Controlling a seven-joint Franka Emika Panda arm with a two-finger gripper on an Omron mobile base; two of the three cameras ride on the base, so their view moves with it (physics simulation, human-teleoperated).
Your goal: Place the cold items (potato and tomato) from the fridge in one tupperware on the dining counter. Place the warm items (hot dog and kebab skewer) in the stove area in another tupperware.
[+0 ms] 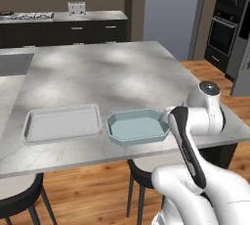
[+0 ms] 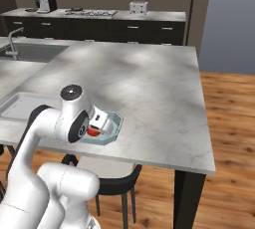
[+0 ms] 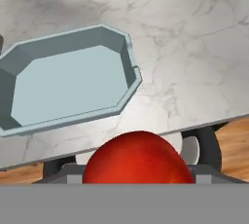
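Tomato (image 3: 138, 157) sits nearest the lens, clamped between the jaws of the gripper (image 3: 138, 179), which stand fairly wide around it. Being round, it offers no long axis to align. Dining counter (image 1: 122, 72) carries two containers near its front edge. Blue-grey tupperware (image 3: 68, 82) lies ahead of the tomato and to the left in the hand view, its long axis across that view. White tupperware (image 1: 61, 123) lies just beside it, farther off.
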